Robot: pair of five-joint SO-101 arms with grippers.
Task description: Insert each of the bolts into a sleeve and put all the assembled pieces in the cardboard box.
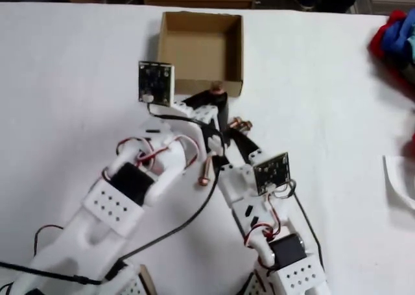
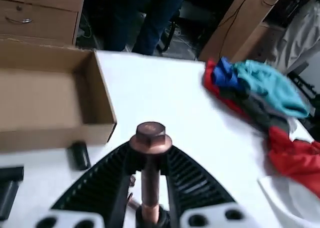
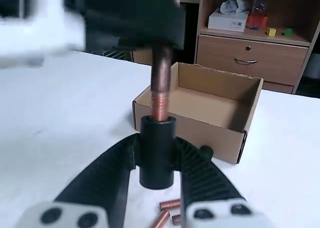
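Just in front of the cardboard box (image 1: 194, 86), the two grippers meet above the white table (image 1: 78, 61). The left gripper (image 2: 150, 160) has its fingers clamped on the shaft of a copper hex-head bolt (image 2: 150, 136). The bolt's threaded end stands at the mouth of a black sleeve (image 3: 157, 170), which the right gripper (image 3: 157, 147) pinches between its closed fingers. A second sleeve (image 3: 206, 151) lies against the box's front wall. Loose bolts (image 3: 169, 204) lie on the table, nearer the arms than the box.
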